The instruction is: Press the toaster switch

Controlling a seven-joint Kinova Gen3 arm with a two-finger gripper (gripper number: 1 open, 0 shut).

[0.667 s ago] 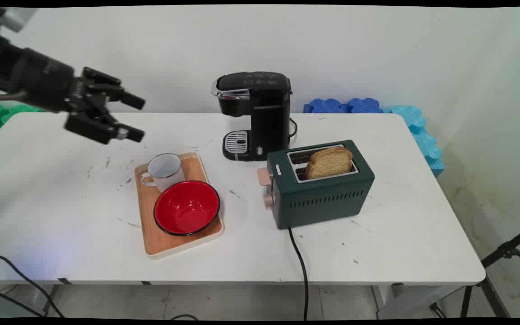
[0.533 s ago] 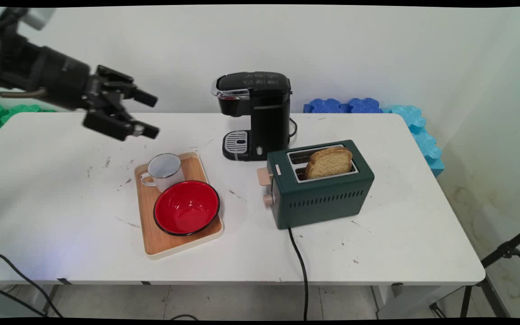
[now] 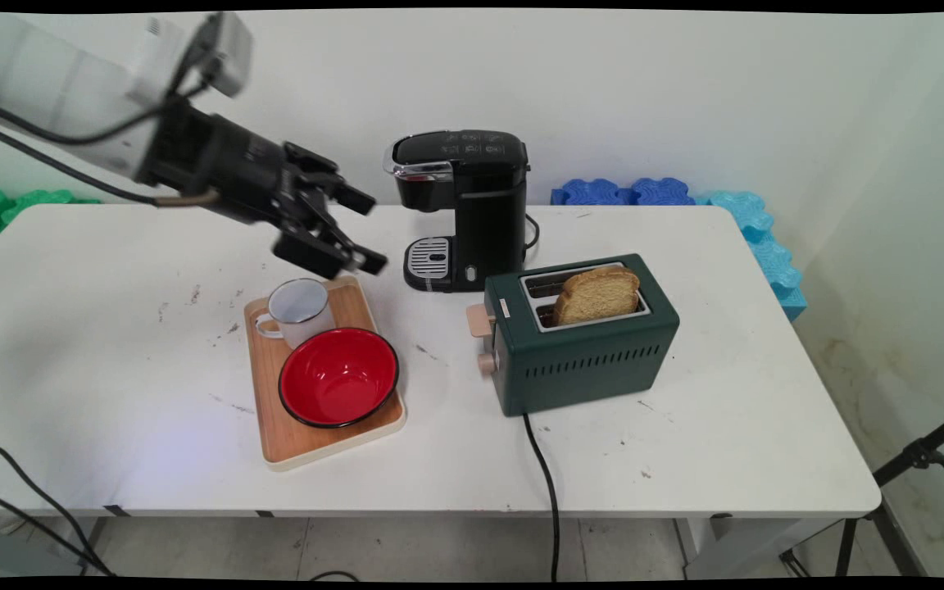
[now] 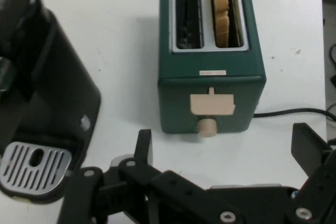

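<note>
I have the jaws spread wide and holding nothing, hanging above the counter just past the back edge of the wooden tray. The white mug sits at the tray's 12 o'clock end, handle out toward 9, with the red bowl touching it. The coffee maker stands near at the jaws' 3 o'clock. In the hand view the green toaster lies dead ahead, lever facing me, one slice of bread upright in the right slot. Bare counter between coffee maker and toaster gives room; the toaster's cord trails off the near edge.
</note>
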